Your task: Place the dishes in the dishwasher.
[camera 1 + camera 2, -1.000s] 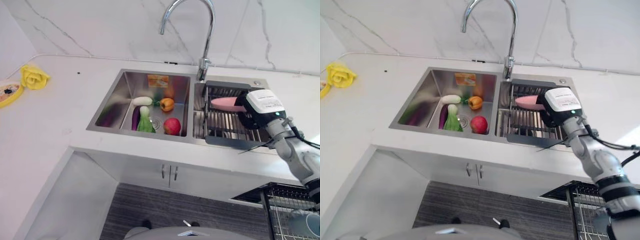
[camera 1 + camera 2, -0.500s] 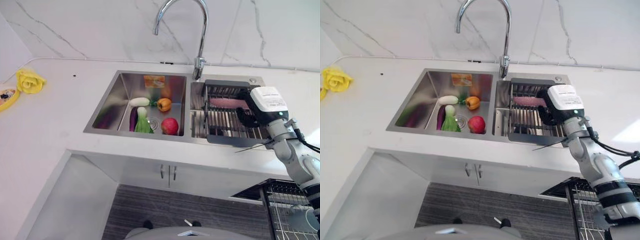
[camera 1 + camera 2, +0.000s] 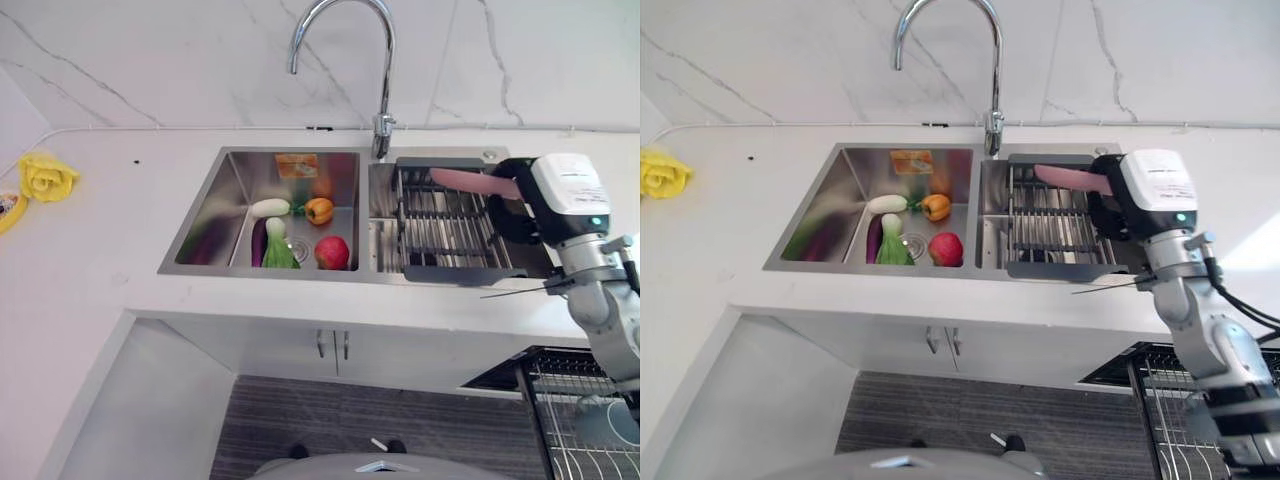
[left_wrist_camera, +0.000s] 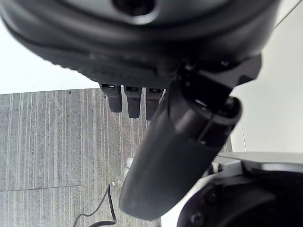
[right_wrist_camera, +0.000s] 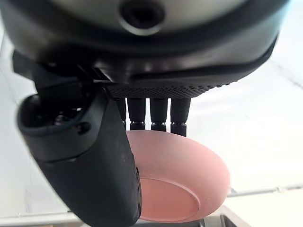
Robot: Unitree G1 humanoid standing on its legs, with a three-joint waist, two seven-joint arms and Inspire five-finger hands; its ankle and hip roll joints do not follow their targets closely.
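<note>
Holding a pink plate (image 3: 472,181) over the dark dish rack (image 3: 452,230) in the sink's right basin, the right hand (image 3: 519,205) shows in the left eye view at the rack's right side, its fingers and thumb pinching the plate's edge. The plate is raised above the rack bars and is held near upright, tilted a little. The left basin of the steel sink (image 3: 210,215) holds a red apple (image 3: 331,252), an orange pepper (image 3: 319,210), a white radish (image 3: 270,207), a purple eggplant (image 3: 259,242) and a green leafy vegetable (image 3: 279,250). A curved faucet (image 3: 340,60) rises behind the divider. A yellow cloth (image 3: 45,176) lies far to the left on the white counter (image 3: 90,250). A wire dishwasher basket (image 3: 580,420) shows at the lower right, below counter level.

The right eye view gives the same scene: the plate (image 3: 1073,179) in the right hand (image 3: 1110,205) above the rack (image 3: 1058,226).

In the left wrist view the left hand (image 4: 156,118) hangs over grey striped floor (image 4: 52,142), fingers straight and relaxed, thumb apart, holding nothing.

In the right wrist view the right hand (image 5: 94,156) has its fingers (image 5: 158,113) on one face of the pink plate (image 5: 182,182) and its thumb pressed on the other.
</note>
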